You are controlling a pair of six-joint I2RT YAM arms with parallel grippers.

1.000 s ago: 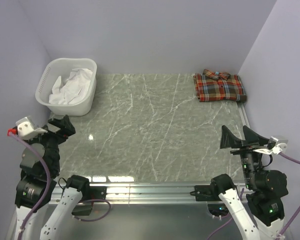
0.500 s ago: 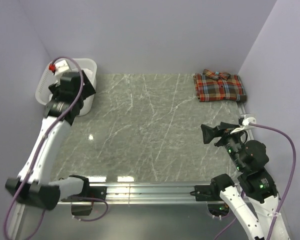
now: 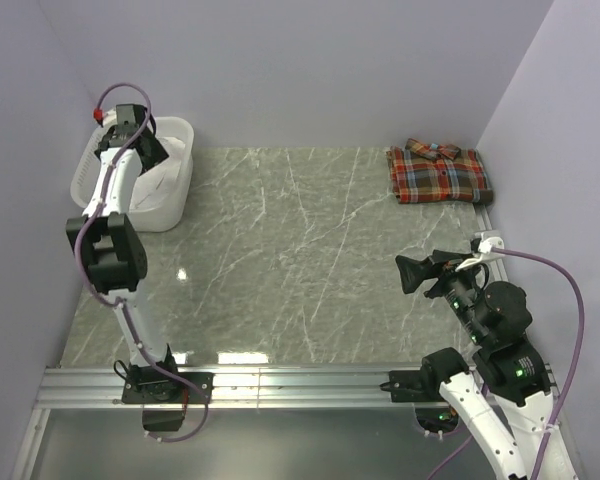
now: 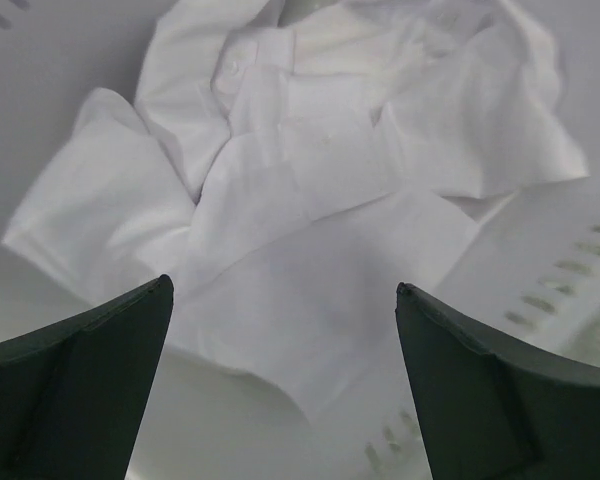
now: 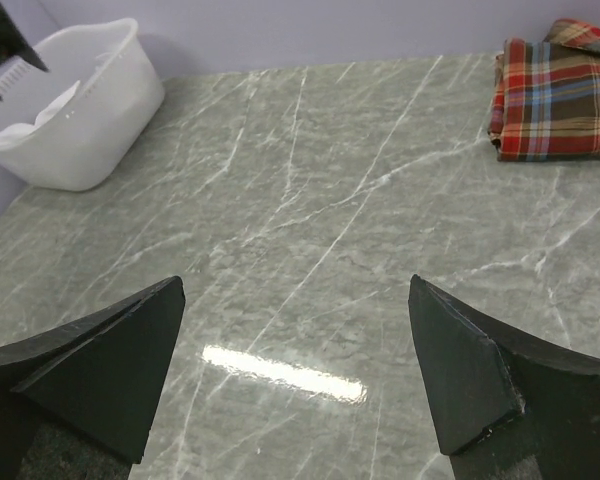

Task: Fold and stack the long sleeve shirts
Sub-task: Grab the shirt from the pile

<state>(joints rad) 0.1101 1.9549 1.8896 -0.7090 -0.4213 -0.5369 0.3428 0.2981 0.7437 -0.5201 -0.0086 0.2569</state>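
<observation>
- Now the step in hand looks like the pick-up of the white shirt (image 4: 300, 200). It lies crumpled in the basket (image 3: 176, 205) at the far left corner of the worktop (image 3: 300, 260).
- The left claw (image 4: 282, 290) hangs over the basket, fingers wide apart, nothing between them. The cloth sits below the tips and, as far as the wrist view shows, is untouched.
- The plaid shirt (image 3: 440, 175) lies folded at the far right corner, well apart from the basket. My judgement: one garment done, the white one to go, no stack yet.
- The right claw (image 5: 296, 282) is spread and empty too, hovering above bare worktop on the near right and facing the middle.
- Next move, as I read it: the left claw drops into the pile, pinches a raised fold or the collar, and lifts it clear of the basket wall onto open worktop. The cloth is thin, so a shallow pinch may slip and a deep one may gather several layers.
- Hidden or unclear:
  - From above, the left arm covers most of the basket's inside.
  - White on white: sleeves and cuffs cannot be told apart; a collar or placket may lie at the top of the wrist view, not certain.
  - The gap between tips and cloth cannot be judged.
  - The plaid shirt's right edge is cut off in the right wrist view.
</observation>
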